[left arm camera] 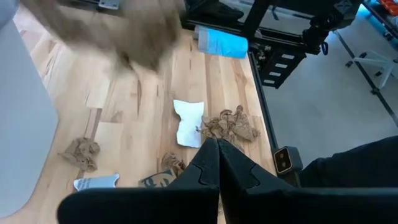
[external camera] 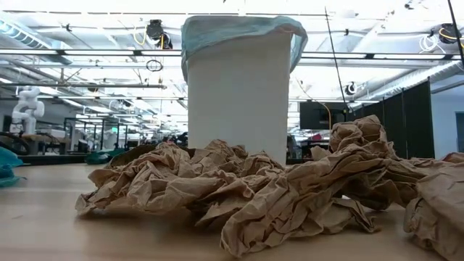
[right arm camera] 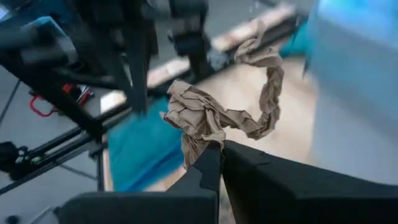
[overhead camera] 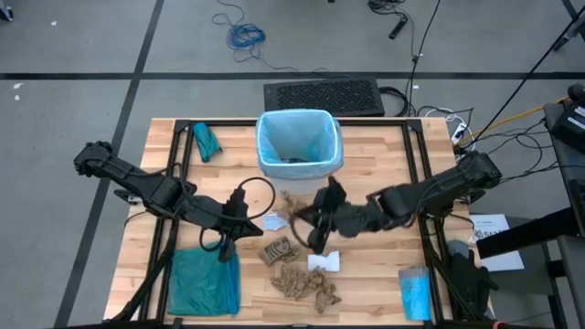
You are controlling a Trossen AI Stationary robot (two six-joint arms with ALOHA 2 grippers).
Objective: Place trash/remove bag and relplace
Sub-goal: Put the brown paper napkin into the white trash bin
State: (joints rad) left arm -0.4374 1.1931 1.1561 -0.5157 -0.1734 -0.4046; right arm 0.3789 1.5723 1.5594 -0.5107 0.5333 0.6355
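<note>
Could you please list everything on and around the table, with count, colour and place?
Bin: one, white, back centre of the table.
Bag: one, pale blue, lining the bin.
Paper scraps: a loose heap plus a few strays, brown, front centre.
Wrappers: two, whitish, one just behind the heap, one farther back near the bin.
Teal bag: one, front left corner.
Teal bundle: one, back left, beside the bin.
Blue packet: one, front right.
Keyboard: one, black, on the floor behind the table.
Cable: one, blue, coiled on the floor.
Left gripper: shut, empty, above the teal bag's edge.
Right gripper: shut on a paper scrap, mid-table before the bin.
</note>
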